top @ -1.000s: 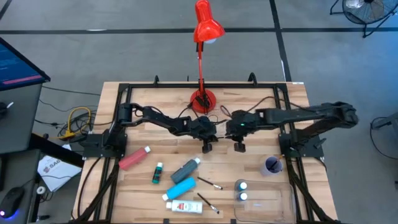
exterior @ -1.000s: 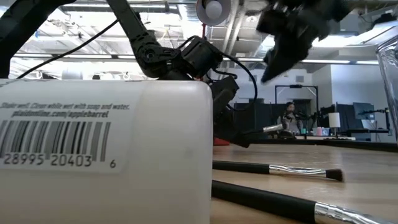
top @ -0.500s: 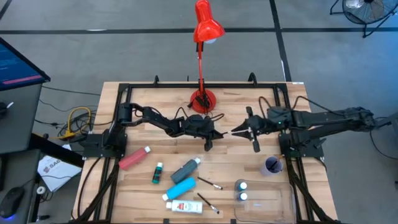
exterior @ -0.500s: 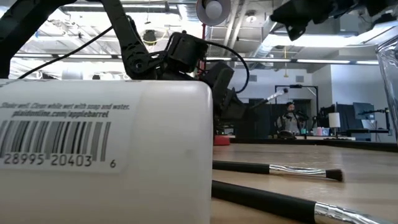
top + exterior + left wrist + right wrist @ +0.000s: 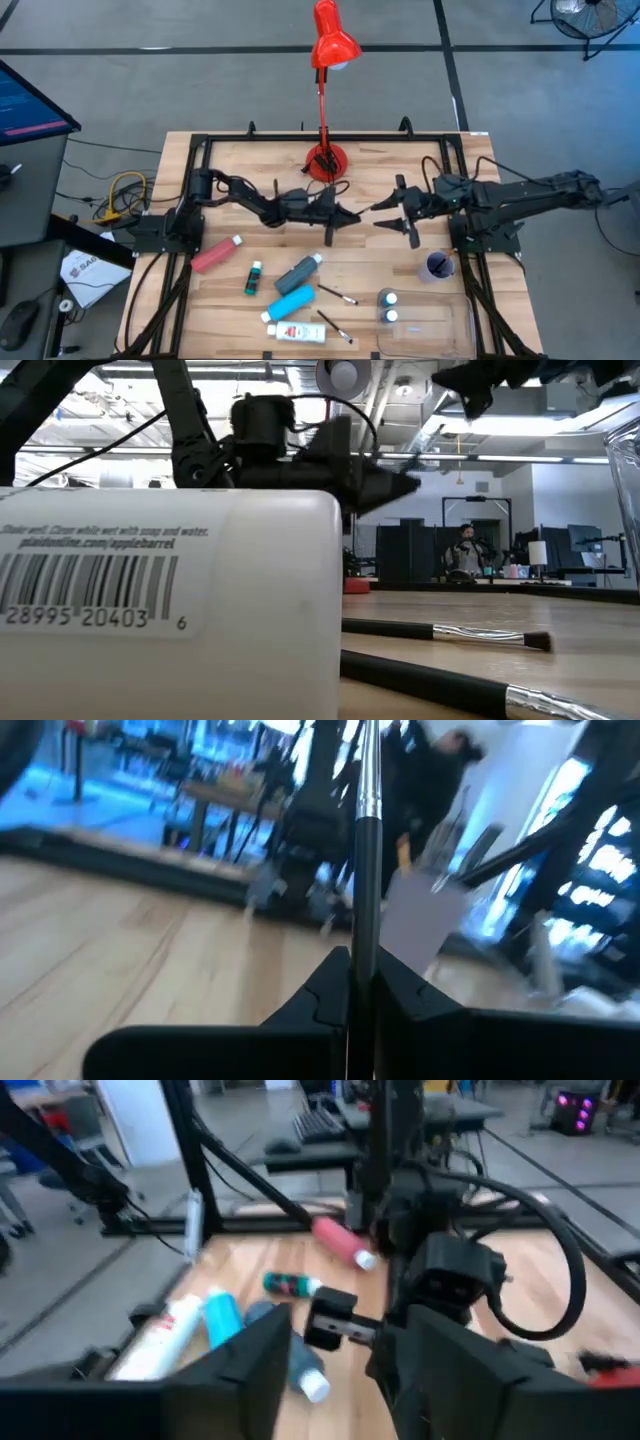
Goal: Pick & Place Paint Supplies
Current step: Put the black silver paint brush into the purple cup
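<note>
The right end effector [image 5: 392, 212] has let go and parted, leaving the left end effector [image 5: 352, 982] clamping a thin dark paintbrush [image 5: 368, 840] with silver ferrule; the white tube [image 5: 165, 610] reads "applebarrel".

A thin dark paintbrush [image 5: 368, 840] is sitting clamped between the left gripper's [image 5: 333, 222] fingers, sticking out past their tips. Below that gripper, the pink-red tube [image 5: 215, 254], small green bottle [image 5: 254, 277], grey-blue bottle [image 5: 300, 271], blue tube [image 5: 290, 303], white tube [image 5: 297, 332] and two brushes [image 5: 337, 293] are lying flat.
</note>
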